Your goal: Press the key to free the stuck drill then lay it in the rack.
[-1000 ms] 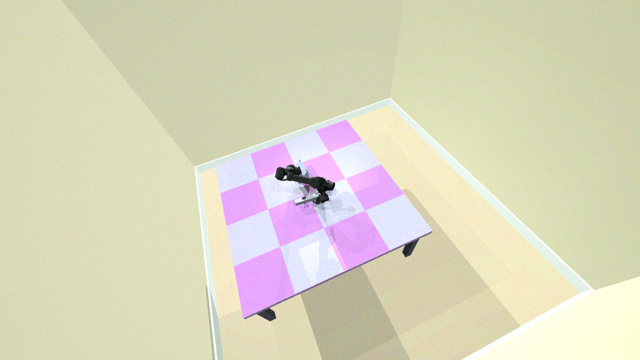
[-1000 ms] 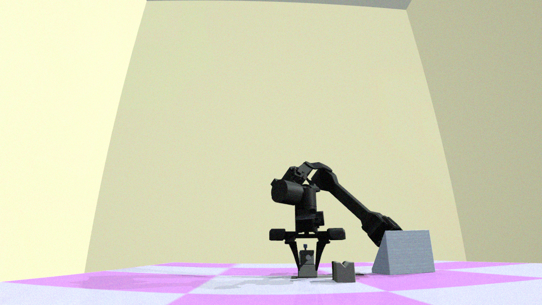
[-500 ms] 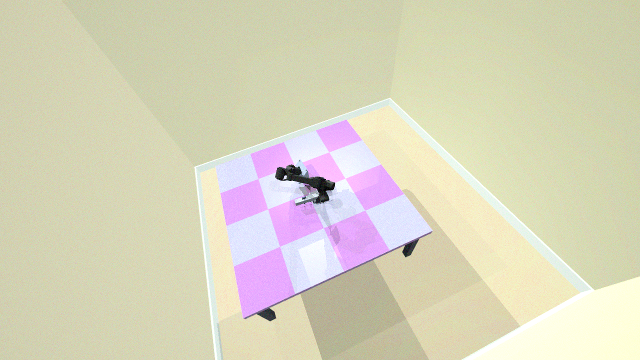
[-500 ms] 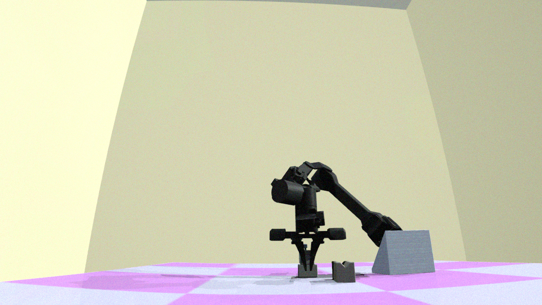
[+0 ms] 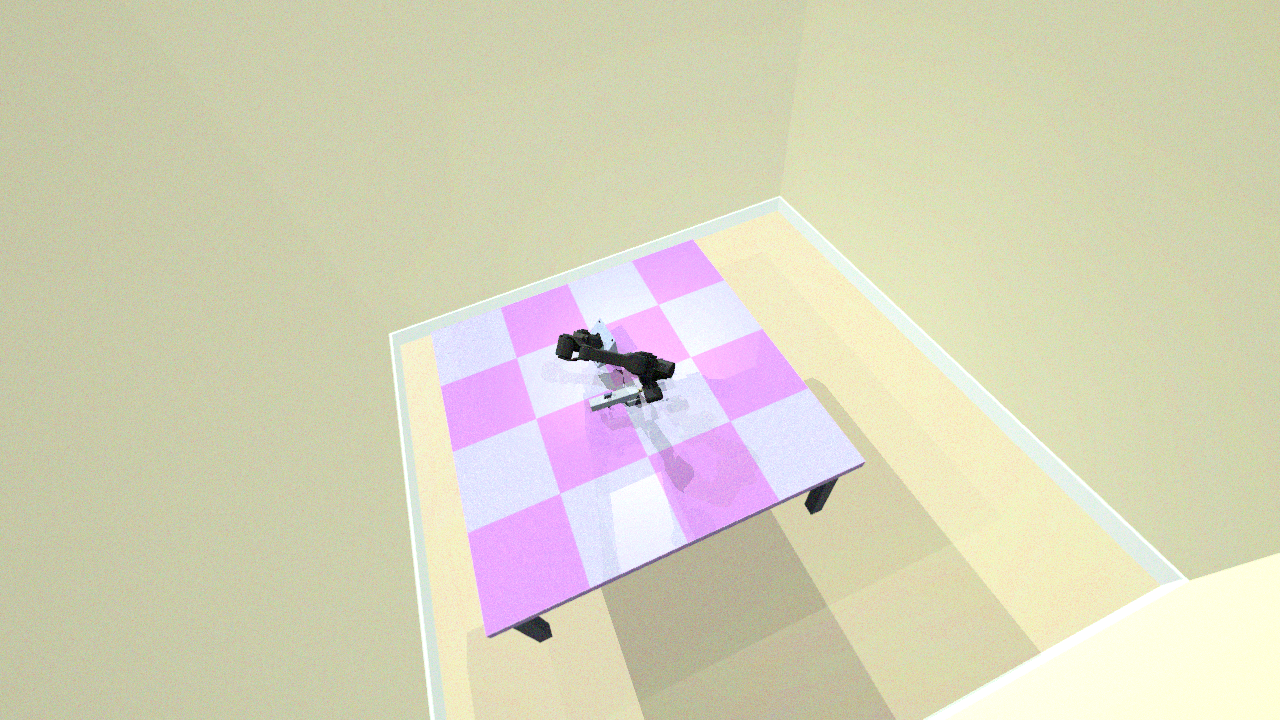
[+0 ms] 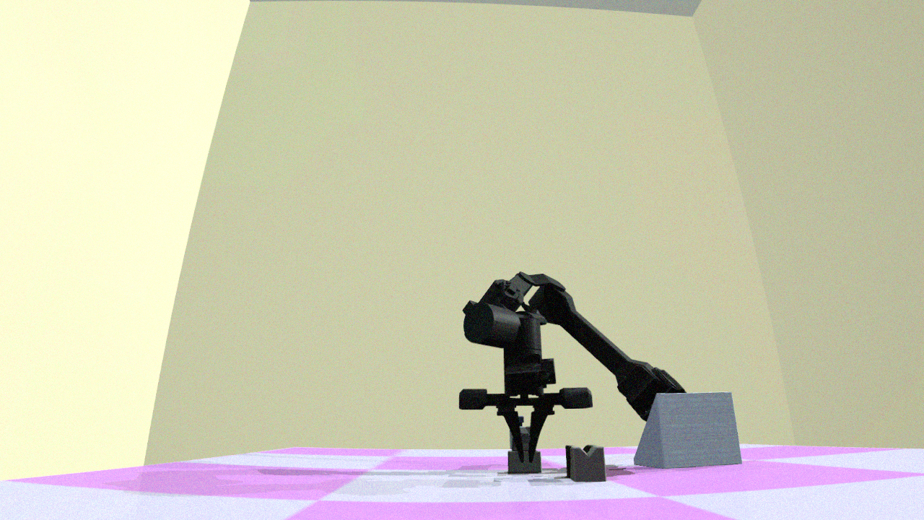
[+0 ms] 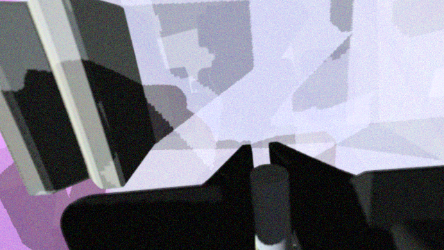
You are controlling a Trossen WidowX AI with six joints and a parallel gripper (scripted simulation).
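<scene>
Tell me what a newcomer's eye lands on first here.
The black arm bent over the pink-and-white checkered table, its gripper pointing straight down with fingers shut on a grey cylindrical drill. Right of it stand a V-notched rack and a grey wedge block.
</scene>
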